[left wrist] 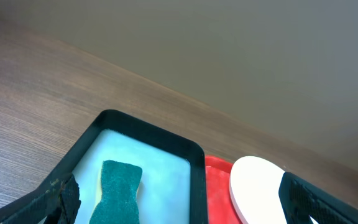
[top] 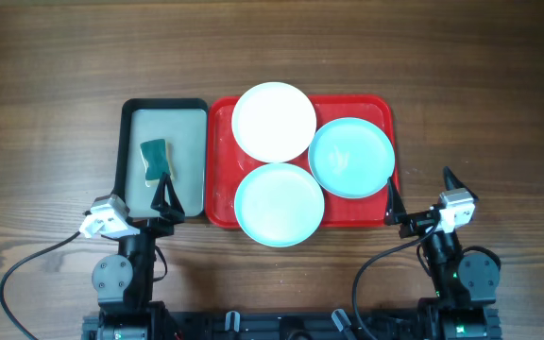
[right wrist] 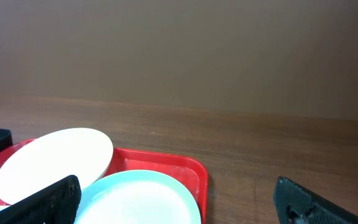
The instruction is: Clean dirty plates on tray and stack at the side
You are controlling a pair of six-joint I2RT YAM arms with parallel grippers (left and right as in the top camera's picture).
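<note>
Overhead, the red tray (top: 221, 142) lies mid-tabletop (top: 55, 57) and carries all three plates. The white plate (top: 274, 122) sits at the tray's far side with its rim passing over the far edge. One aqua plate (top: 350, 157) lies toward the tray's right rim, and the other aqua plate (top: 279, 204) sits at the near side, jutting past the near edge. The three rims meet closely around the tray's middle, though whether they overlap I cannot tell. Just beside the tray's left edge stands a black-rimmed tray (top: 127, 142) with a pale inside, a green sponge (top: 156, 159) lying in it. The left pincer (top: 144, 200) hovers at the near end of that smaller tray, left of the red tray, and the right pincer (top: 419, 189) hangs off the red tray's near right corner. Both are spread wide with nothing in them. From the left wrist, the two dark fingers (left wrist: 58, 200) stand far apart at the frame's lower corners, gripping nothing. The sponge lies in the black-rimmed tray left of the red tray's rim (left wrist: 216, 167), and the white plate (left wrist: 257, 186) sits on the tray. From the right wrist, the fingers (right wrist: 48, 200) likewise gape empty, with the white plate (right wrist: 55, 163) and one aqua plate (right wrist: 138, 198) on the red tray ahead, its far right corner (right wrist: 194, 167) showing.
</note>
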